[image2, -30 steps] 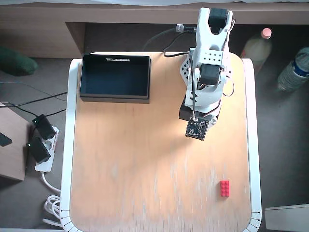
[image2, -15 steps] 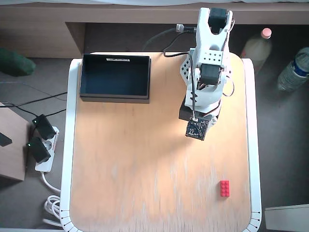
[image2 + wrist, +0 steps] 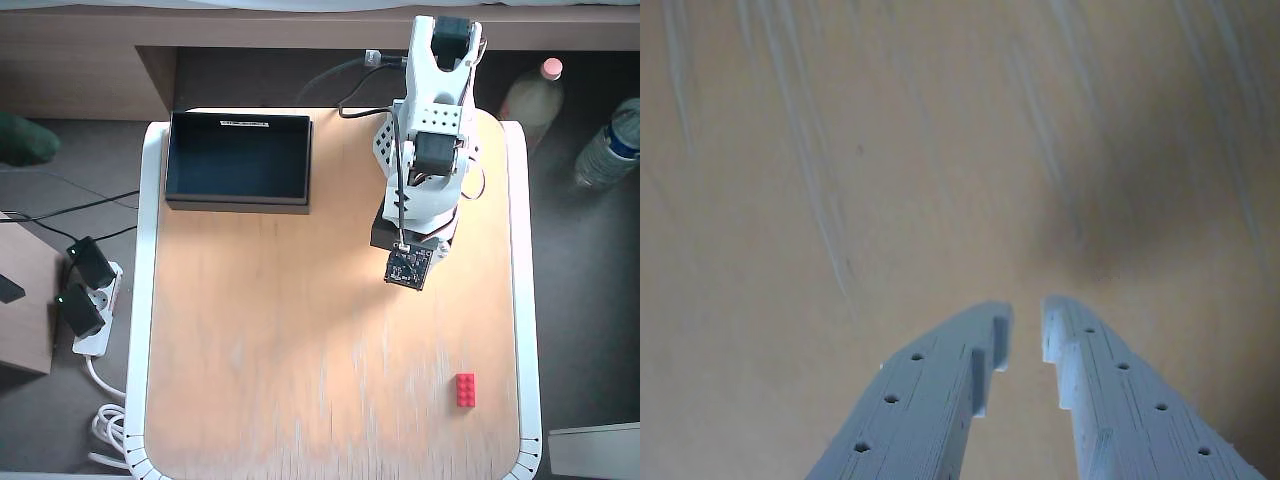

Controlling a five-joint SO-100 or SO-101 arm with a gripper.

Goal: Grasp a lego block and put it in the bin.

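Lego block point(image 3: 465, 389) lies flat on the wooden surface point(image 3: 300, 350) near the lower right corner in the overhead view, well apart from the fingers point(image 3: 1023, 335), whose tips sit nearly together, empty. Bin point(image 3: 239, 204) sits upper left.

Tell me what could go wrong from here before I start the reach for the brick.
1. The lego block lies near the table's right edge in the overhead view; a nudge could push it off.
2. The gripper is almost closed, fingertips a narrow slit apart; unless opened first it may knock the block away.
3. The wrist view shows only bare wood, so you would be aiming without seeing the block there.
4. The bin sits at the opposite corner, a long carry.
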